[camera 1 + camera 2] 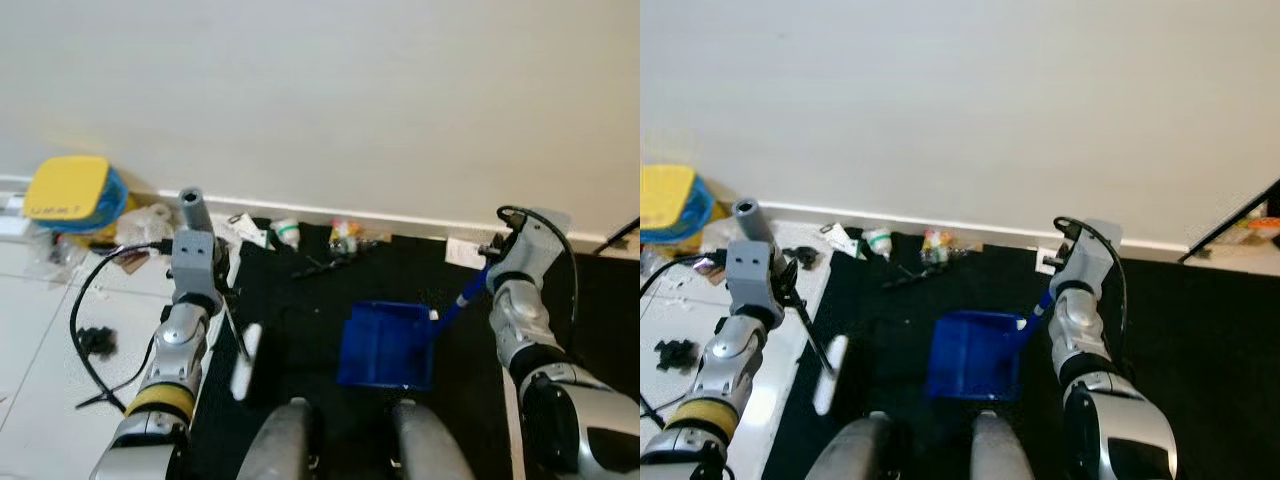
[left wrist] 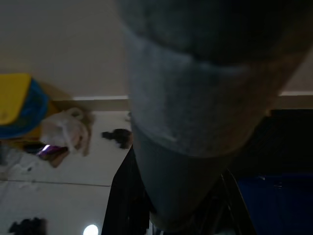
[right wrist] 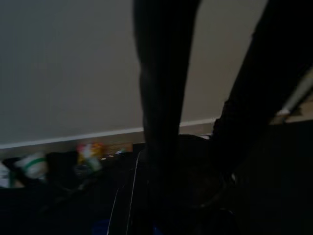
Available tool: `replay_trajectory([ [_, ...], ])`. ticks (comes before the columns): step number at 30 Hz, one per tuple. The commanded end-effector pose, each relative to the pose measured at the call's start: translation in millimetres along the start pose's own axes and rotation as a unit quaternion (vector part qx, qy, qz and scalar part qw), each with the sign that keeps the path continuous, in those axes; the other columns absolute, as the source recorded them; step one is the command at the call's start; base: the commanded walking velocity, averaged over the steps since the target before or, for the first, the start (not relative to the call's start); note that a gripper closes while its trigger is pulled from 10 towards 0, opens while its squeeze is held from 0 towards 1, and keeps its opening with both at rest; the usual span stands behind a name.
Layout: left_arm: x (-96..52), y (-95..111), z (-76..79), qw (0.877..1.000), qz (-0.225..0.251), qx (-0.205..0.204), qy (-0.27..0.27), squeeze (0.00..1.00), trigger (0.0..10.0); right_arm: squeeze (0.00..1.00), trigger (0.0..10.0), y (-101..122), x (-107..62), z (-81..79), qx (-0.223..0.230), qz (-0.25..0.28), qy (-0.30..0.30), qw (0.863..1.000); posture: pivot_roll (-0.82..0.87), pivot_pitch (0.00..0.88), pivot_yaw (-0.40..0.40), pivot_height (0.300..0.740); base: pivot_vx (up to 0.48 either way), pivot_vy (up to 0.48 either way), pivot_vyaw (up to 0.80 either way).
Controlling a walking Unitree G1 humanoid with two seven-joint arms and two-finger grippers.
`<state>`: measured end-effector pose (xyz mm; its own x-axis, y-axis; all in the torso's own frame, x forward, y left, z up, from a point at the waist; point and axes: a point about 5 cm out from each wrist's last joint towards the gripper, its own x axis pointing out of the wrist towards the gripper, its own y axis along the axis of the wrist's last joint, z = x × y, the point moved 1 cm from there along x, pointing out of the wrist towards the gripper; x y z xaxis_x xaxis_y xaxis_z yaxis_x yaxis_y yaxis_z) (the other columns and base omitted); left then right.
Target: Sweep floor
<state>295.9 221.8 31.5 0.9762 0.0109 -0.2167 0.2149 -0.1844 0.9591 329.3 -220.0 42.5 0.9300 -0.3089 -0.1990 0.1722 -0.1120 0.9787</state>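
Beyond both sets of fingers, litter (image 1: 345, 236) lies unswept by the wall — left gripper (image 1: 196, 262) clamps the broom (image 1: 243, 362), right gripper (image 1: 497, 262) the empty dustpan (image 1: 385, 345).

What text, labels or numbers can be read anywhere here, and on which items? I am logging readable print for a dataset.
Nothing can be read as words.
Yellow lid: a dark printed line near its edge, too blurred to read.
Small bottle by the baseboard: green and white label, too small to read.
Colourful wrapper beside it: print too blurred to read.
White tag on the black mat: no legible marks.
Blue dustpan: no lettering seen.
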Motion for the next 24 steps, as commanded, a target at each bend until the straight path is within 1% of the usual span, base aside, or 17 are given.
replay_trajectory([
  [1, 0.0, 3.2, 2.9, 1.0, 0.01, 0.008, -0.008, 0.0, 10.0, 0.0, 10.0, 2.5, 0.7, 10.3, -0.005, 0.008, -0.014, 1.0, 0.05, 0.078, -0.002, 0.74, 0.0, -0.48, 0.0],
  [11, -0.3, 2.5, 4.1, 1.0, 0.01, 0.004, -0.007, 0.0, 10.0, 0.0, 10.0, 3.3, 1.0, 11.6, -0.006, 0.009, -0.016, 1.0, 0.05, 0.079, -0.003, 0.74, 0.0, -0.48, 0.0],
  [12, -0.3, 1.6, 2.7, 1.0, 0.007, -0.005, 0.003, 0.0, 10.0, 0.0, 10.0, 4.1, 1.4, 12.1, -0.006, 0.011, -0.016, 1.0, 0.04, 0.077, -0.004, 0.74, 0.0, 0.0, 0.0],
  [13, -0.3, 1.6, 2.7, 1.0, 0.007, -0.005, 0.003, 0.0, 10.0, 0.0, 10.0, 4.1, 1.4, 12.1, -0.006, 0.011, -0.016, 1.0, 0.04, 0.077, -0.004, 0.74, 0.0, 0.0, 0.0],
  [15, 0.2, 1.2, 0.5, 1.0, 0.006, -0.01, 0.014, 0.0, 10.0, 0.0, 10.0, 11.5, 4.4, 13.8, -0.004, 0.022, -0.018, 1.0, 0.04, 0.075, -0.006, 0.74, 0.0, 0.0, 0.0],
  [17, 0.2, 1.2, 0.5, 1.0, 0.006, -0.01, 0.014, 0.0, 10.0, 0.0, 10.0, 11.5, 4.4, 13.8, -0.004, 0.022, -0.018, 1.0, 0.04, 0.075, -0.006, 0.74, 0.0, 0.0, 0.0],
  [19, 0.3, 1.4, -0.7, 1.0, 0.007, -0.011, 0.017, 0.0, 10.0, 0.0, 10.0, 19.1, 7.4, 14.4, -0.005, 0.035, -0.018, 0.999, 0.04, 0.074, -0.007, 0.74, 0.0, 0.0, 0.0],
  [20, 0.3, 1.4, -0.7, 1.0, 0.007, -0.011, 0.017, 0.0, 10.0, 0.0, 10.0, 19.1, 7.4, 14.4, -0.005, 0.035, -0.018, 0.999, 0.04, 0.074, -0.007, 0.74, 0.0, 0.0, 0.0],
  [21, 0.2, 1.6, -2.1, 1.0, 0.008, -0.014, 0.018, 0.0, 10.0, 0.0, 10.0, 25.2, 9.6, 14.6, -0.006, 0.044, -0.017, 0.999, 0.04, 0.072, -0.009, 0.74, 0.0, 0.0, 0.0],
  [22, 0.2, 1.6, -2.1, 1.0, 0.008, -0.014, 0.018, 0.0, 10.0, 0.0, 10.0, 25.2, 9.6, 14.6, -0.006, 0.044, -0.017, 0.999, 0.04, 0.072, -0.009, 0.74, 0.0, 0.0, 0.0],
  [23, 0.1, 1.9, -3.5, 1.0, 0.009, -0.015, 0.021, 0.0, 10.0, 0.0, 10.0, 32.7, 12.4, 16.1, -0.009, 0.055, -0.018, 0.998, 0.04, 0.069, -0.012, 0.74, 0.0, 0.0, 0.0],
  [24, 0.1, 1.9, -3.5, 1.0, 0.009, -0.015, 0.021, 0.0, 10.0, 0.0, 10.0, 32.7, 12.4, 16.1, -0.009, 0.055, -0.018, 0.998, 0.04, 0.069, -0.012, 0.74, 0.0, 0.0, 0.0],
])
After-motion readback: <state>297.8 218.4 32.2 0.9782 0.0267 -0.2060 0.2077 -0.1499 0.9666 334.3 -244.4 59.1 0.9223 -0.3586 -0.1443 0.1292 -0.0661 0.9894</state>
